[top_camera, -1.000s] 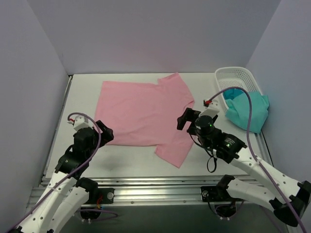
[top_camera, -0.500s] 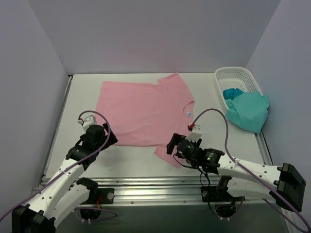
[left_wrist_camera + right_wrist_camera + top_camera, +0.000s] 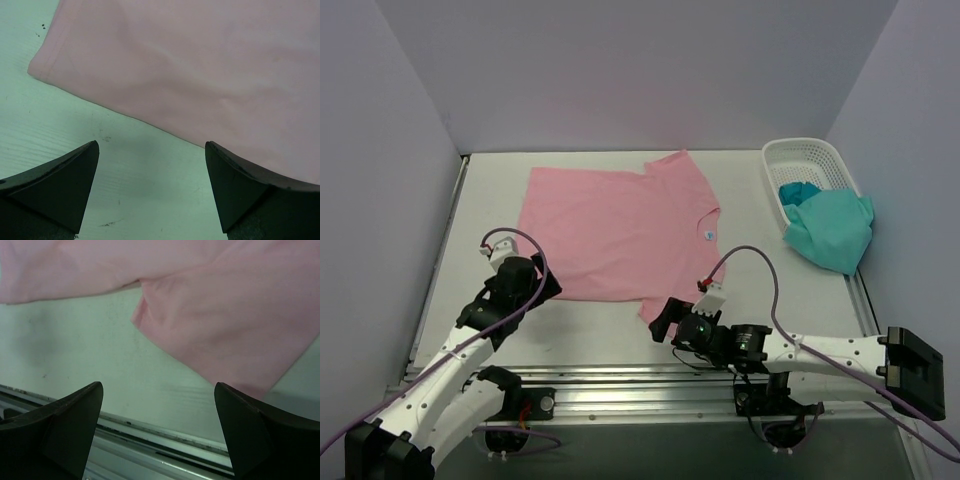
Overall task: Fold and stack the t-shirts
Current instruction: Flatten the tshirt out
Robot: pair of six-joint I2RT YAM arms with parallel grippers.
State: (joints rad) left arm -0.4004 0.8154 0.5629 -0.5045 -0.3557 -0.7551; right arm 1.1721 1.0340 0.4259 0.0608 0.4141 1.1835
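Pink t-shirt (image 3: 610, 225) flat on surface (image 3: 485, 195). L gripper (image 3: 151, 150) wide open, empty, at hem. R gripper (image 3: 157, 390) same, by near sleeve. Teal t-shirt (image 3: 835, 232) draped over basket (image 3: 800, 144).

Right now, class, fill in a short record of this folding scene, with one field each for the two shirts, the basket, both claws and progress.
pink t-shirt: spread flat on the table, unfolded
teal t-shirt: crumpled, hanging over the basket's near rim
basket: white lattice, far right corner
left claw: open, empty, at the pink shirt's near hem
right claw: open, empty, at the pink shirt's near sleeve
progress: nothing folded or stacked
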